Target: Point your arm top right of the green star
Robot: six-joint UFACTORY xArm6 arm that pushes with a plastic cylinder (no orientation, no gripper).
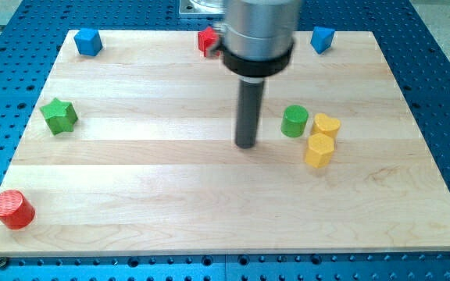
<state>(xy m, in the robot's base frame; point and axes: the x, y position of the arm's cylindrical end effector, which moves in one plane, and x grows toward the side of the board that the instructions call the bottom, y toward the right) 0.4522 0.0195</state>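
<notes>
Mid-board, my tip (245,144), far from green star (59,115).

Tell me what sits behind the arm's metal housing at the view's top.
A red block pokes out at the housing's left edge; only part of it shows, so its shape is unclear. Anything else behind the housing is covered. My tip rests mid-board, away from all blocks.

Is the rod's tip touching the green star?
No, my tip stands mid-board, far to the view's right of the green star.
</notes>
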